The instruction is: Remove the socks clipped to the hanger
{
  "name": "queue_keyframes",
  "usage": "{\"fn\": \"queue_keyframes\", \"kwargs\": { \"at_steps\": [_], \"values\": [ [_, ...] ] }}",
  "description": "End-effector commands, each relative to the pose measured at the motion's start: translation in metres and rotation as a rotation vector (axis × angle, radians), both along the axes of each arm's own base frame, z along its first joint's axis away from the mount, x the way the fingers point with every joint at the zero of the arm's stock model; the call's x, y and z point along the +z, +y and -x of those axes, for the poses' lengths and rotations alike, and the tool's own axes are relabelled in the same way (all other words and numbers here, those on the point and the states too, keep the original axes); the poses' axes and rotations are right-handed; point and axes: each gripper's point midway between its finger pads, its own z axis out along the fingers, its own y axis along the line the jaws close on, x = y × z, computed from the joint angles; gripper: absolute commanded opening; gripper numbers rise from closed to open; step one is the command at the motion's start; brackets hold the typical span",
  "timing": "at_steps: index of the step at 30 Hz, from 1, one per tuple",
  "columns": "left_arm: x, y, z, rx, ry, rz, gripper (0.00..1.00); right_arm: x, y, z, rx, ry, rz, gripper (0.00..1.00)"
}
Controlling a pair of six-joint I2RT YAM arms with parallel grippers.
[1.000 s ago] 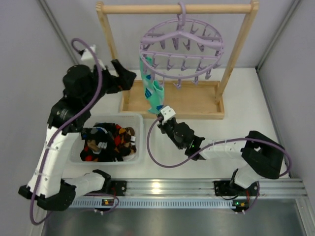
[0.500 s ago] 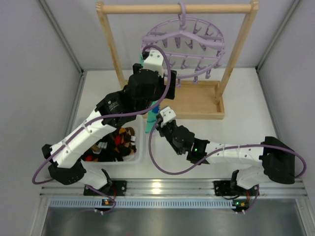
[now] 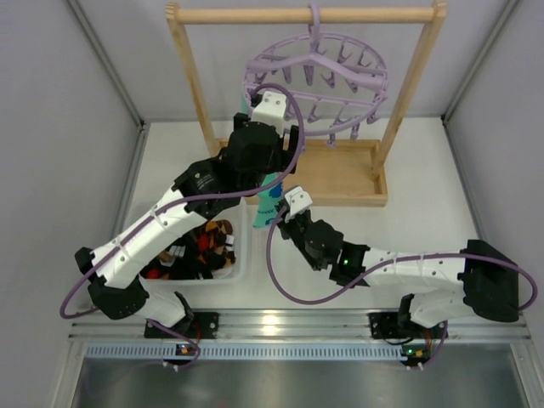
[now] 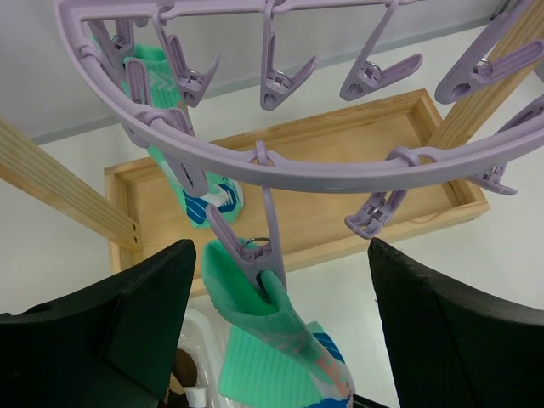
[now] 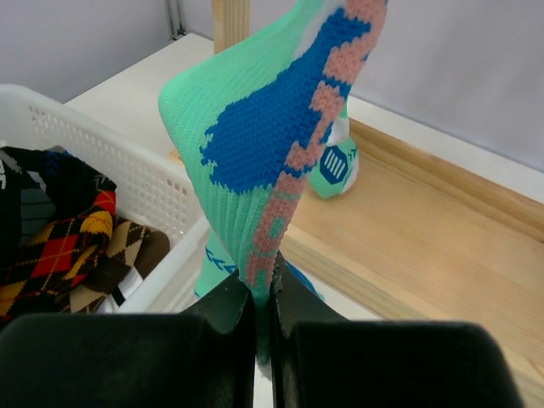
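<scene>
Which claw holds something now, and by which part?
The right claw pinches the teal sock at its lower end; the open left claw holds nothing.

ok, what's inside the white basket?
A heap of argyle socks, black, red, orange and brown, lies in the white basket. From above, the left arm crosses it, so part of the heap and the bottom are hidden.

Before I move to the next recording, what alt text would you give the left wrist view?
The left gripper has its two black fingers wide apart on either side of a mint-green sock hanging from a clip on the lavender hanger. A second mint sock hangs farther back, with the wooden tray base behind it.
</scene>
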Motion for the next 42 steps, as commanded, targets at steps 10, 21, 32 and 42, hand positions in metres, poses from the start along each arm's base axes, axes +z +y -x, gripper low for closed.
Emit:
{"fn": "queue_keyframes", "kwargs": {
  "at_steps": [10,21,32,42],
  "values": [
    [0.016,0.005,-0.029,-0.020,-0.065,0.075,0.74,0.020,-0.002,0.015,0.064,-0.015,-0.094,0.00],
    [0.015,0.001,-0.032,-0.054,-0.066,0.102,0.68,0.023,-0.009,0.016,0.057,-0.021,-0.096,0.00],
    [0.004,-0.002,-0.044,-0.013,-0.058,0.084,0.52,0.031,-0.010,0.020,0.078,-0.022,-0.124,0.00],
    [-0.002,-0.007,-0.046,-0.017,-0.047,0.107,0.25,0.028,-0.010,0.021,0.084,-0.017,-0.123,0.00]
  ]
}}
